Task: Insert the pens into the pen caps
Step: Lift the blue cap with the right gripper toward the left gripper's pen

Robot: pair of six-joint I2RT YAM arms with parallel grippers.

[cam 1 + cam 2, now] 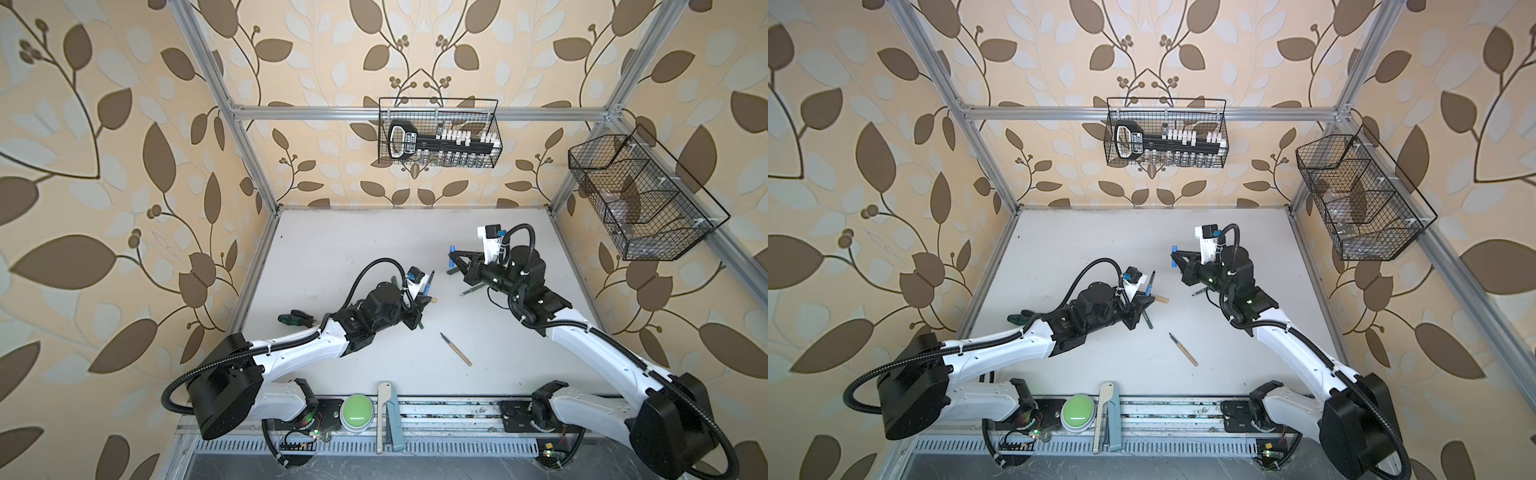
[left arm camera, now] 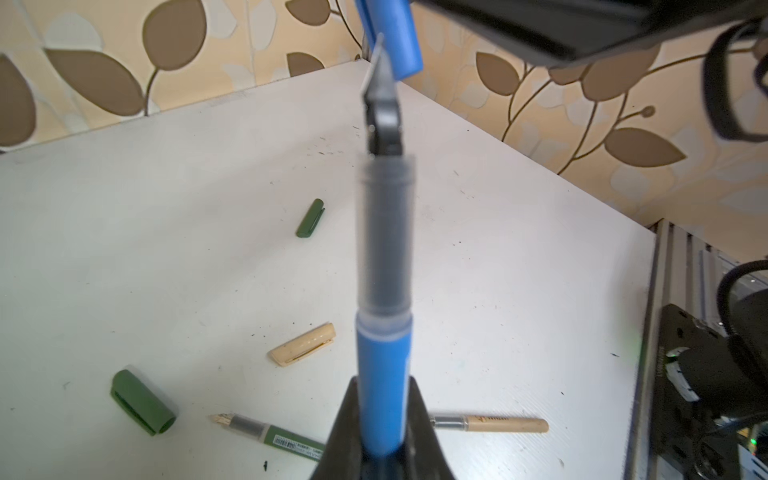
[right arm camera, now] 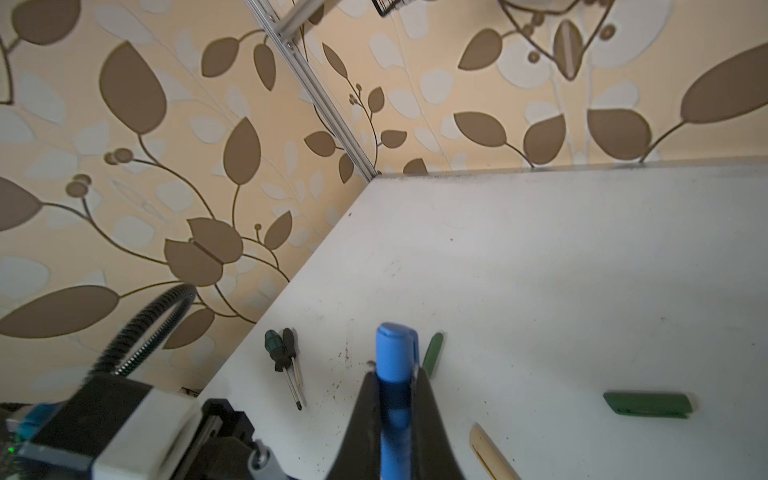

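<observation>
Left gripper (image 2: 382, 419) closed on the blue pen (image 2: 384, 361) at its barrel's rear, dark nib free, above the middle of the table (image 2: 124, 249); right gripper (image 3: 395, 386) clamped on the blue cap (image 3: 395, 349), just beyond the nib. Both look light, stiff, smooth plastic, likely to swivel in a pinch; the nib seems delicate, so hold barrels only

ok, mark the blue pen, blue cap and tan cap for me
blue pen (image 2: 383, 374): left wrist view, middle of the blue barrel.
blue cap (image 3: 395, 351): right wrist view, upper part near the closed end.
tan cap (image 2: 302, 344): left wrist view, middle of its body.
</observation>
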